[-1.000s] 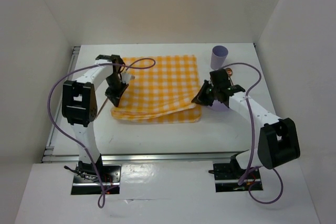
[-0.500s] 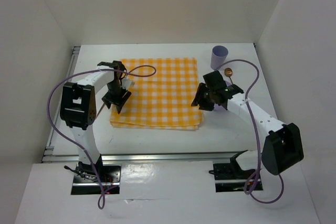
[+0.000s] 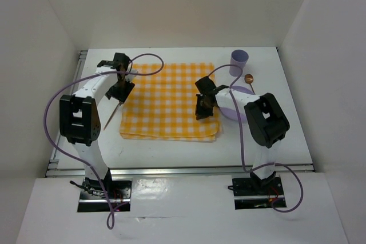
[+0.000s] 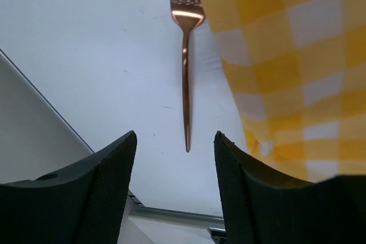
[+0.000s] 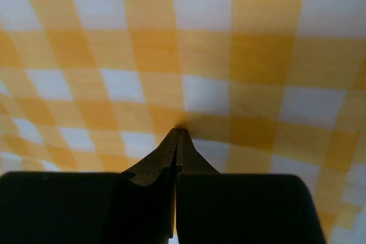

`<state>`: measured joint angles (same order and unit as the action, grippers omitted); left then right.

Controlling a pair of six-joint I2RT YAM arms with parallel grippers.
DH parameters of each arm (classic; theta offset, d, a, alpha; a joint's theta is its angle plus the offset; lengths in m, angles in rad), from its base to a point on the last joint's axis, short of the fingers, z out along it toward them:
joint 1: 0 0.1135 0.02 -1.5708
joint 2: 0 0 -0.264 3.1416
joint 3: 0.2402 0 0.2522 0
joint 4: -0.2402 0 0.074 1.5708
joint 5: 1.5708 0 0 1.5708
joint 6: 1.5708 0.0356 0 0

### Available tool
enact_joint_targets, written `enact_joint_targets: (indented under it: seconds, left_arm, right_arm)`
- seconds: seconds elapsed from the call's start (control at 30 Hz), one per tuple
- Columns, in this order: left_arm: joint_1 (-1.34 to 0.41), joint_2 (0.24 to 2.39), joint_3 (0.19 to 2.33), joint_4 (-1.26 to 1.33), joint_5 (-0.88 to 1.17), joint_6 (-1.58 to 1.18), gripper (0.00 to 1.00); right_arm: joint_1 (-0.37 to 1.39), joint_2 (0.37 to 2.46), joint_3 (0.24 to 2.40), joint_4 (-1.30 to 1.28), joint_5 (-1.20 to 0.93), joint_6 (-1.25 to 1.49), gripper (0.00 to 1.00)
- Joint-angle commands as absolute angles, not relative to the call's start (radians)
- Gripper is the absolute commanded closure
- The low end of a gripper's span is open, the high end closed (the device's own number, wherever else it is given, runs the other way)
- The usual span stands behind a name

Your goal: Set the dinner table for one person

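Observation:
The dinner table [image 3: 171, 152] is a white top with a yellow-and-white checked cloth [image 3: 171, 98] lying flat in its middle. A copper fork [image 3: 112, 115] lies on the bare white just off the cloth's left edge. My left gripper [image 3: 120, 90] hovers open above the fork; in the left wrist view the fork [image 4: 186, 55] lies beyond the gripper [image 4: 175, 136], handle tip pointing into the gap, nothing held. My right gripper [image 3: 202, 110] is shut with its tips resting on the cloth [image 5: 240, 55] near its right side; the gripper [image 5: 178, 132] shows no fold between its jaws.
A lavender cup [image 3: 239, 61] stands at the back right, with a copper spoon [image 3: 249, 78] just in front of it. A lavender plate [image 3: 239, 116] lies partly under the right arm. A metal rail [image 3: 171, 170] runs along the near edge.
The cloth's rumpled front edge now lies flat. My left gripper let go, opened and moved left off the cloth over the fork. My right gripper moved left onto the cloth and shut.

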<state>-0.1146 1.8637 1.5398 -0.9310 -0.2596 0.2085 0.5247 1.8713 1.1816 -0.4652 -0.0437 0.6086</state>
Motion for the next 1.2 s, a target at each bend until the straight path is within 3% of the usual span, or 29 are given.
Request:
enact_joint_targets:
  seconds: [0.0,0.2,0.4,0.87,1.07,1.1,1.17]
  left_arm:
    - [-0.081,1.934,1.48,-0.868,-0.353,0.221,0.36]
    - [-0.061,1.962,1.422,-0.766,-0.367,0.25,0.4]
    - [-0.041,2.02,1.431,-0.747,-0.269,0.282,0.34]
    - [0.072,2.154,1.542,-0.844,-0.15,0.173,0.84]
    - [0.113,2.152,1.542,-0.864,-0.114,0.14,0.87]
    - [0.114,2.152,1.542,-0.864,-0.114,0.129,0.87]
    - [0.123,2.152,1.542,-0.864,-0.114,0.118,0.87]
  right_arm:
    - [0.511,1.899,1.23,-0.373,-0.066,0.618,1.0]
    - [0.468,1.907,1.16,-0.333,-0.124,0.627,1.0]
    - [0.468,1.81,1.077,-0.333,-0.08,0.618,1.0]
    - [0.459,1.773,1.098,-0.29,-0.116,0.509,1.0]
    - [0.459,1.726,1.141,-0.308,-0.149,0.488,1.0]
    - [0.459,1.715,1.167,-0.322,-0.135,0.476,0.94]
    - [0.459,1.695,1.21,-0.407,-0.092,0.466,0.68]
